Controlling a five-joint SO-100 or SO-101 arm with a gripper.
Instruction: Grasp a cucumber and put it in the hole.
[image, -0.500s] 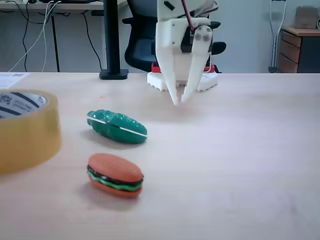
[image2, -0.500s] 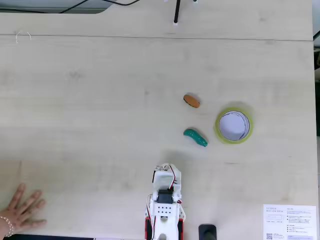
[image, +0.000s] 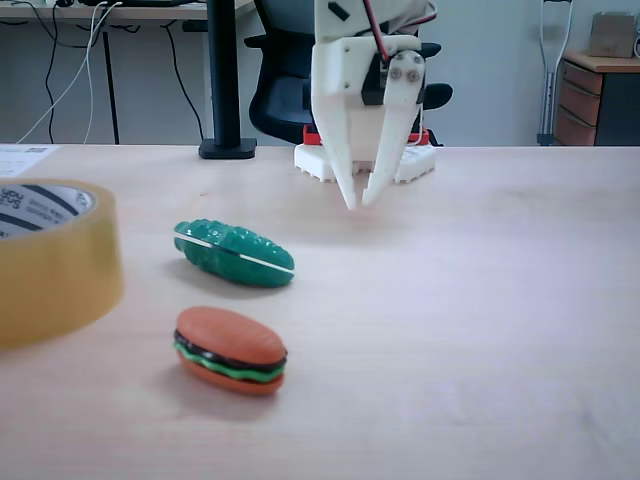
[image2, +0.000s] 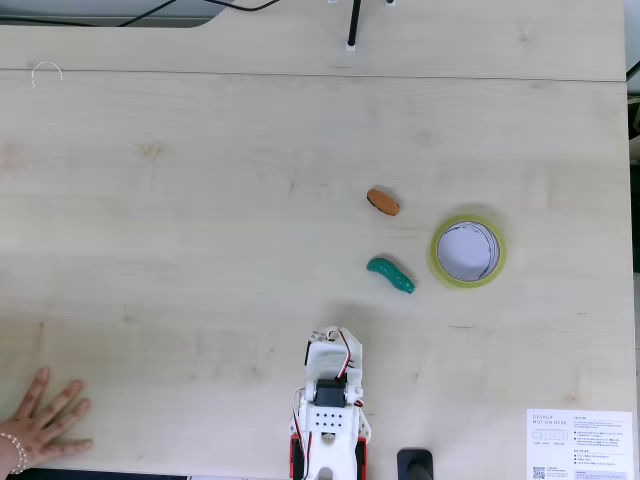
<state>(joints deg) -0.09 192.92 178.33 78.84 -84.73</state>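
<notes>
While our gripper (image: 356, 203) hangs above the table (image: 480, 300) with its white fingers pointing down, we see the tips standing slightly apart with a narrow gap between them, holding nothing. In a fixed view from table height, the cucumber (image: 234, 254) lies on the wood to the left of the gripper and nearer the camera, well apart from the fingertips, its white seam running along its length. Just in front of it sits the toy burger (image: 230, 349), close by but not touching. At the left edge stands the tape roll (image: 55, 270), its hole (image: 35, 208) facing up.

From above, in a fixed view, we find the cucumber (image2: 390, 274) between the arm (image2: 330, 410) and the burger (image2: 383, 202), with the tape roll (image2: 438, 268) just to its right and the hole (image2: 467, 252) showing white inside. The gripper's tips are hard to make out from this height. A person's hand (image2: 45, 418) rests flat at the lower left corner, far from everything else. A printed sheet (image2: 578, 444) lies at the lower right.
</notes>
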